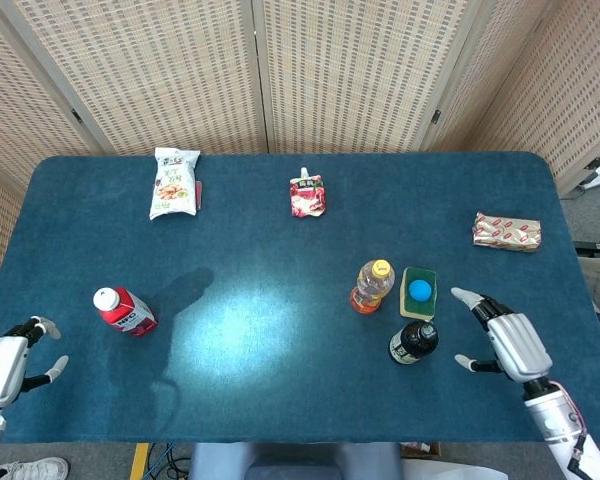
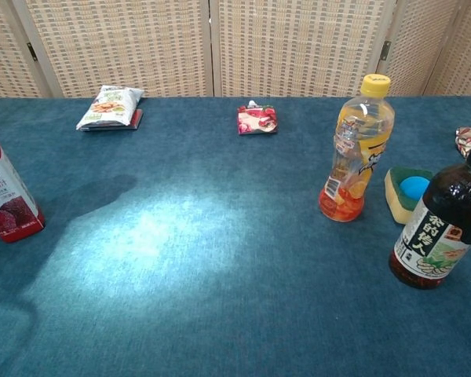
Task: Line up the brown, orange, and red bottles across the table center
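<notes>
At the far left edge, the left hand (image 1: pixel 5 365) is seen off the table's near corner, fingers spread, nothing held. Next along, the red bottle (image 1: pixel 124 311) with its white cap is found standing on the blue table (image 1: pixel 260 390), well apart from that hand; in the chest view it (image 2: pixel 6 194) is cut by the left edge. Up at the far side, a white snack bag (image 1: pixel 174 182) is laid flat, and further along a small red pouch (image 1: pixel 306 196) is seen near the far edge's middle.

Right of centre, the orange bottle (image 1: pixel 372 286) with its yellow cap is stood upright, and just beside it a green sponge holder with a blue ball (image 1: pixel 418 292) is placed. The brown bottle (image 1: pixel 413 341) is set just in front of that holder, nearer the robot, black cap up. From the chest view, the holder (image 2: pixel 407 192) is partly hidden behind the brown bottle (image 2: pixel 438 232), with the orange bottle (image 2: pixel 355 149) to their left.

Near the brown bottle, the right hand (image 1: pixel 507 338) is held open, fingers splayed toward it, nothing gripped, no contact made. A red-and-gold wrapped packet (image 1: pixel 506 231) is seen by the right edge.
</notes>
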Tool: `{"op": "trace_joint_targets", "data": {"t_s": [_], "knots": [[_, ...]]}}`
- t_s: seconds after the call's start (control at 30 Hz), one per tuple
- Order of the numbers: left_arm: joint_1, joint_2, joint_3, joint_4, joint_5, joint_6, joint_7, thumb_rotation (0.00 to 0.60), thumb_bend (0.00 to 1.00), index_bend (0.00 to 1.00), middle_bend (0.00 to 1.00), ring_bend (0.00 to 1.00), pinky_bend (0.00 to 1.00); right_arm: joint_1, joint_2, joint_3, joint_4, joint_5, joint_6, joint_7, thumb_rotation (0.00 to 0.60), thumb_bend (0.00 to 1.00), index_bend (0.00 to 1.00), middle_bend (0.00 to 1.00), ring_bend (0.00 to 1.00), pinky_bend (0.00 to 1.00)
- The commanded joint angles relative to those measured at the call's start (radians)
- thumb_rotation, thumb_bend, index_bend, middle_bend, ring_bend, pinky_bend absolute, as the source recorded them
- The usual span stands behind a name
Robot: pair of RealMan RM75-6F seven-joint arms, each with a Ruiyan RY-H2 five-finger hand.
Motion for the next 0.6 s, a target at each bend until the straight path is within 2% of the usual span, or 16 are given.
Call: {"op": "trace_joint_targets", "data": {"t_s": [0.03, 0.2, 0.3, 0.33, 0.6], "knots": [[0.002, 0.003, -0.002, -0.004, 0.0, 0.005, -0.003, 0.6, 0.23, 0.47, 0.36, 0.45, 0.67, 0.02, -0.003, -0.011, -0.001, -0.012, -0.024, 0.051, 0.6, 0.0, 0.13, 0.19, 0.19, 0.37], [0.004, 0.006, -0.002, -0.008, -0.002, 0.006, -0.004, 0.6, 0.23, 0.47, 0.36, 0.45, 0.67, 0.037, -0.026, -0.019, 0.026, -0.009, -0.048, 0.114, 0.6, 0.0, 0.13, 0.19, 0.19, 0.32], [0.003, 0.007, -0.002, -0.009, -0.004, 0.002, -0.005, 0.6, 0.23, 0.47, 0.36, 0.45, 0.67, 0.049, -0.047, -0.021, 0.051, -0.01, -0.059, 0.145, 0.6, 0.0, 0.13, 0.19, 0.18, 0.19], [0.003, 0.008, -0.002, -0.01, -0.004, 0.001, -0.005, 0.6, 0.23, 0.47, 0.36, 0.45, 0.67, 0.052, -0.053, -0.021, 0.058, -0.011, -0.062, 0.155, 0.6, 0.0, 0.13, 0.19, 0.18, 0.18], [0.001, 0.011, -0.001, -0.013, -0.008, -0.007, -0.005, 0.6, 0.23, 0.47, 0.36, 0.45, 0.67, 0.082, -0.108, -0.036, 0.127, -0.032, -0.078, 0.256, 0.6, 0.0, 0.13, 0.19, 0.18, 0.18]]}}
